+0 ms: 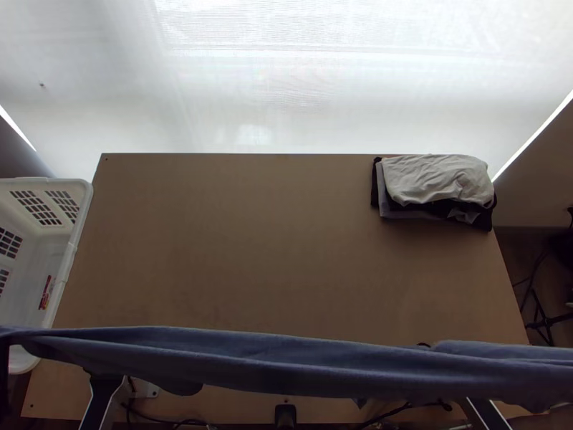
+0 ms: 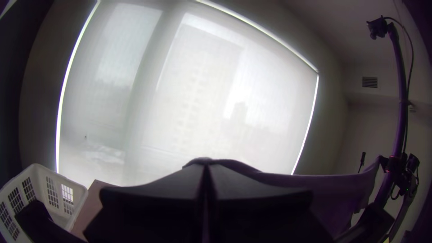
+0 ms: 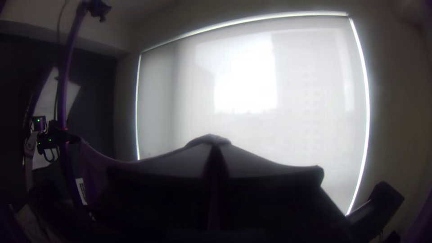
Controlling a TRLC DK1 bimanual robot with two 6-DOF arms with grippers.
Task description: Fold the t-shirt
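**Blue fabric t-shirt (image 1: 286, 355), held aloft between two end effectors**

Principal item: the t-shirt is hanging as a long, narrow, lengthwise-gathered band above the near edge of the brown wooden counter (image 1: 251, 236), running from eight o'clock through six to four o'clock in the top view. Its lower edge is drooping in loose flaps.

Left end effector (image 2: 204, 165), wide, flat and black: its fingers are pressing together, pinching the t-shirt at their tips; in its wrist view the cloth is stretching away toward the other arm.

Right end effector (image 3: 215, 146), matching pair: it is likewise pinching the t-shirt, a dark rim of cloth showing over its closed tips.

Also on the counter: a stack of folded garments (image 1: 437, 179), pale grey-white over black and grey, is lying at two o'clock, by the far corner.

At nine o'clock: a white plastic basket (image 1: 79, 215) with slotted walls is standing beside the counter.

At twelve o'clock: a translucent white blind (image 1: 286, 93) is glowing beyond the far edge.
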